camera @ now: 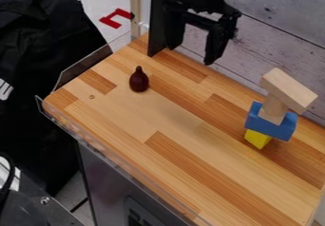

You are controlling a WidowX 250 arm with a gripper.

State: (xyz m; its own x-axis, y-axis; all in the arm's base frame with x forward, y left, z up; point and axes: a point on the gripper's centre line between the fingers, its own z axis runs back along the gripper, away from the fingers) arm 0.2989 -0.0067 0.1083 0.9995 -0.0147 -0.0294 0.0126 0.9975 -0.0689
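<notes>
One dark red bulb-shaped object (139, 80) stands on the table (171, 118), nearest the empty, spread gripper (194, 49). One stack counts four: yellow block (257, 139), partly hidden; blue block (270, 124); pale cylinder (273, 108); pale slab (289, 89). The arm's top is cut off.

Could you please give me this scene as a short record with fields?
Gripper: open, empty, above the far edge of the table
Dark red piece: upright, narrow end up, apart from the stack
Stack, bottom to top: yellow block, blue block, wooden cylinder, wooden block
</notes>
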